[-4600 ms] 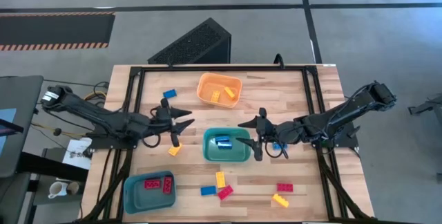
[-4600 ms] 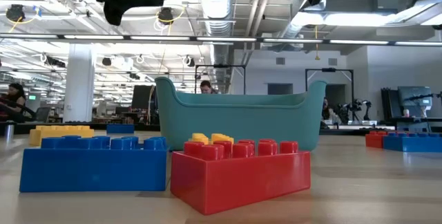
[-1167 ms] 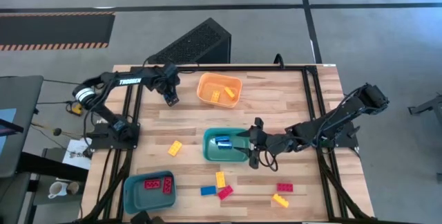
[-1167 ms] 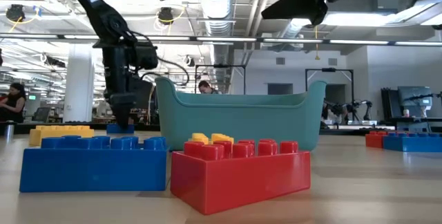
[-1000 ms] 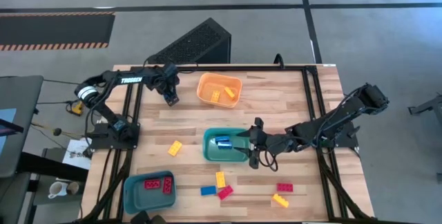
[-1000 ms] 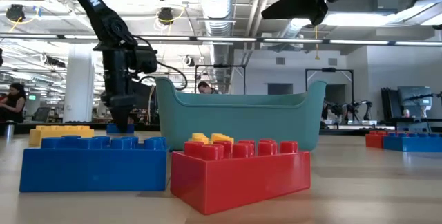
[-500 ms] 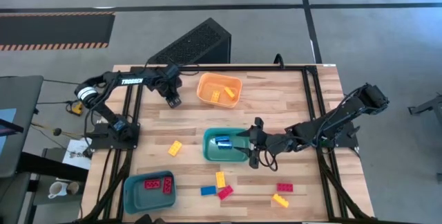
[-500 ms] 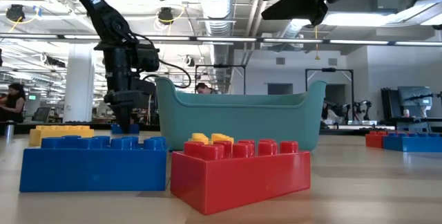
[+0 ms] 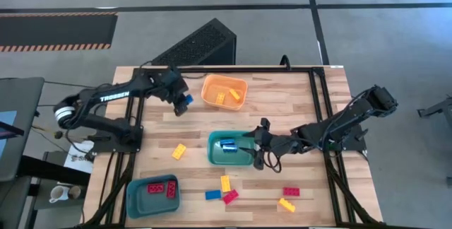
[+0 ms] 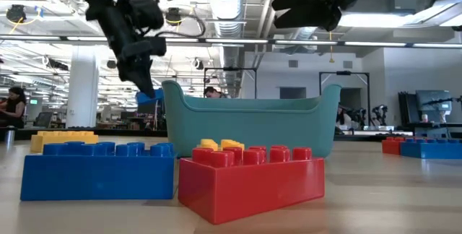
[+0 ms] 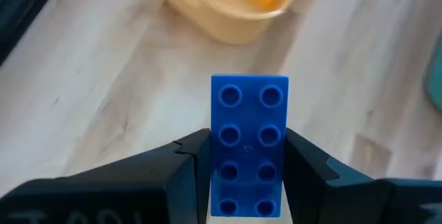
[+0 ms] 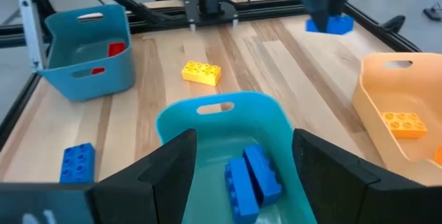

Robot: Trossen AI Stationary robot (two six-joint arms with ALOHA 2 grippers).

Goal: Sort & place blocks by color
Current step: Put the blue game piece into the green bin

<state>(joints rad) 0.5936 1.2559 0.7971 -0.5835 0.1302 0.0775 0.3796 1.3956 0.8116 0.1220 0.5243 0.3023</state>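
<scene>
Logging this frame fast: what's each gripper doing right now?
Left gripper: shut on a blue block, lifted beside the orange bin.
Right gripper: open over the teal bin.

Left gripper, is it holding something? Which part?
Yes: the left gripper pinches a blue block by its two long sides, near one end. The right gripper holds nothing.

Glossy studded plastic blue block (image 11: 248, 144), smooth plastic orange bin (image 9: 224, 91), matt pale wood-grain table (image 9: 296, 109).
</scene>
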